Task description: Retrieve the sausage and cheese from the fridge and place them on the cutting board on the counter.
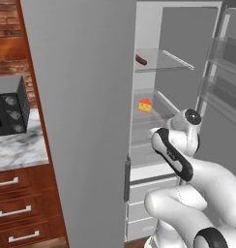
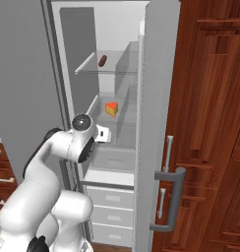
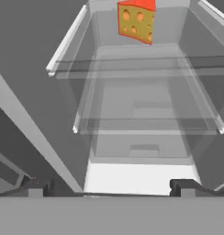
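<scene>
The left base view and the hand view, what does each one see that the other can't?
Left base view alone: the small dark red-brown sausage on the upper glass shelf, the black microwave and the white-and-grey marble counter. Hand view alone: the holes in the cheese and the open claw with its dark tips. Both: the yellow-orange cheese wedge inside the open grey fridge.

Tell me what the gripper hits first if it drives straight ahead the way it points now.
Probably a glass shelf of the fridge; the open gripper aims below the cheese, though depth is unclear.
</scene>
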You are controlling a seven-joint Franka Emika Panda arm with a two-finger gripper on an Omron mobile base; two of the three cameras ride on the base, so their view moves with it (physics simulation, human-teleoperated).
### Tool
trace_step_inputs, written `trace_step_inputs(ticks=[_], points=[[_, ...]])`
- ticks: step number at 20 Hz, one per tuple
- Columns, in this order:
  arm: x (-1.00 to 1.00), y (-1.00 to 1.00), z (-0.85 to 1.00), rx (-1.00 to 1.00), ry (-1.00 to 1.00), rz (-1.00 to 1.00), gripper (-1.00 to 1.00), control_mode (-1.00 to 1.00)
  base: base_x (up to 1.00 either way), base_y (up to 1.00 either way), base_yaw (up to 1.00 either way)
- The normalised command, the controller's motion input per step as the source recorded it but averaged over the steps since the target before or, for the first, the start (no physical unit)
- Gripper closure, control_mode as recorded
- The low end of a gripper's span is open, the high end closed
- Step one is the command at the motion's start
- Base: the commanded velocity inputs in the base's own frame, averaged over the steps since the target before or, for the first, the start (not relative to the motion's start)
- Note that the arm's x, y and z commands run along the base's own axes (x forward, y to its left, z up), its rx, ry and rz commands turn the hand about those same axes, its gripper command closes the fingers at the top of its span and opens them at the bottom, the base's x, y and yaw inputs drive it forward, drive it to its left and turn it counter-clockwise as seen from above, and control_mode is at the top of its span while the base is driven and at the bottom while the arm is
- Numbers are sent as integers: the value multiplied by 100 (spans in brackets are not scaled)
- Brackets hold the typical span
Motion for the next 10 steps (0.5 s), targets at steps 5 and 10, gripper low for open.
trace_step_inputs(ticks=[5,10], points=[[29,-5,54,2,0,0,-100,-100,0,0,0],[36,0,52,0,0,0,-100,-100,0,0,0]])
